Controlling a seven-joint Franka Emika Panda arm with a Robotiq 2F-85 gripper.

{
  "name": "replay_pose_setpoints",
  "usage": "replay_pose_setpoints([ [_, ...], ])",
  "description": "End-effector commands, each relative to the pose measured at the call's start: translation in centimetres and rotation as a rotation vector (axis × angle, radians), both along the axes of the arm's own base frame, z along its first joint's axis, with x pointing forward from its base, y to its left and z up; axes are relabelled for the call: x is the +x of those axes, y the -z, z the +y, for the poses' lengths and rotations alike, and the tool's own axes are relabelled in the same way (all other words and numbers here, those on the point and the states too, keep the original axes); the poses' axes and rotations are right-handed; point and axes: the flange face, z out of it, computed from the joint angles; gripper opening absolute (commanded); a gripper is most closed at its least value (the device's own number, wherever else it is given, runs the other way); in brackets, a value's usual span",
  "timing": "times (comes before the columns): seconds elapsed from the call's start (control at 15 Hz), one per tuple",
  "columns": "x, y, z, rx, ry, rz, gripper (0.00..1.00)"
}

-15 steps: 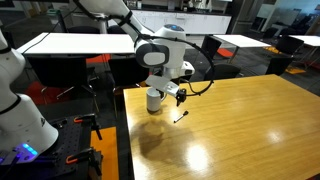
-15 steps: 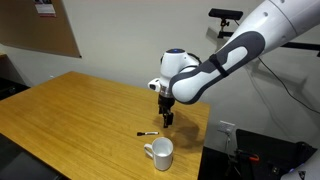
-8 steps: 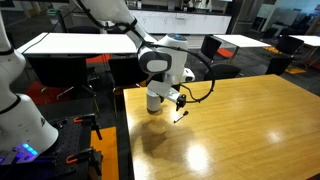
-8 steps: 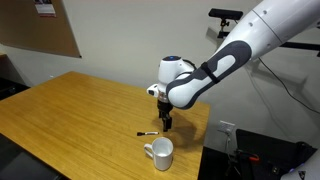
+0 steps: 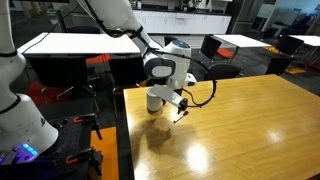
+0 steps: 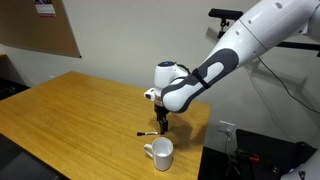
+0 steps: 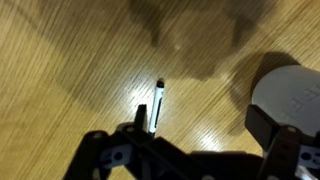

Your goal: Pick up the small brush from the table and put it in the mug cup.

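The small brush, a thin stick with a white barrel and black ends, lies on the wooden table just ahead of my left fingertip in the wrist view. My gripper is open and empty, low over the table. The white mug cup stands upright at the right edge of that view, beside my right finger. In an exterior view the brush lies just left of my gripper, with the mug in front near the table edge. In an exterior view my gripper hangs right of the mug.
The table stretches wide to one side of the gripper. The mug stands close to the table's edge. White-topped tables and dark chairs stand behind. A white robot base is beside the table.
My gripper has moved lower and slightly toward the brush over the last second. The brush and the mug have not moved.
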Motion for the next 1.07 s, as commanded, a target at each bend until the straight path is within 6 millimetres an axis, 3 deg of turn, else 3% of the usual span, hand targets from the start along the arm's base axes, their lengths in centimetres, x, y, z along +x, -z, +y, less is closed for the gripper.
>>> replay_pose_setpoints([
  [0.0,1.5,0.4,0.2,0.001,0.045,-0.012,1.00],
  [0.6,3.3,2.0,1.5,-0.023,0.110,-0.001,1.00],
  [1.0,4.3,2.8,1.2,-0.047,0.134,-0.001,1.00],
])
